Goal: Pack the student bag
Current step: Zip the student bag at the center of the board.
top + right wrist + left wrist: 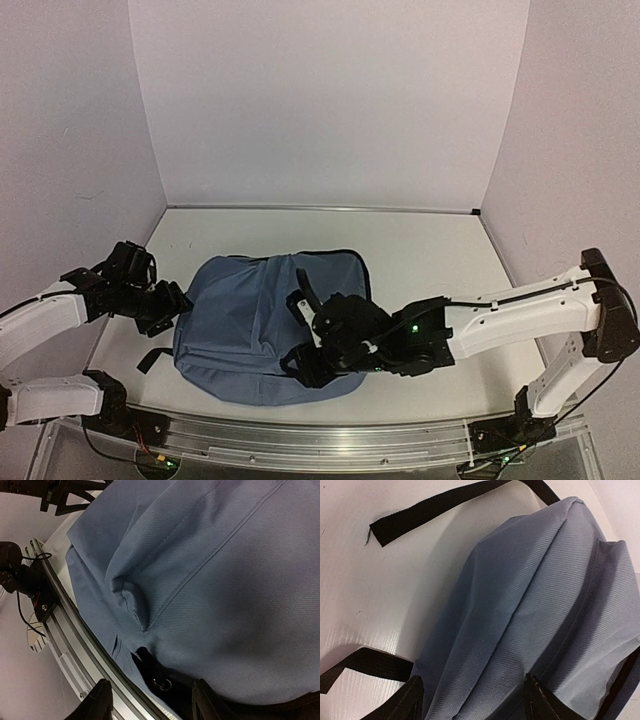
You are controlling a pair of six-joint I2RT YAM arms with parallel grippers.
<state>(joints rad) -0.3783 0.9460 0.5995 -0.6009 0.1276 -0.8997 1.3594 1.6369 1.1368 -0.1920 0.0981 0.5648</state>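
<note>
- The student bag lies on the surface.
- Left jaws, at its 9 o'clock edge, stand spread astride the fabric.
- Right jaws, at 4 o'clock, stand spread above it.

left gripper jaws apart, pointing right, right gripper jaws apart, pointing left
</note>
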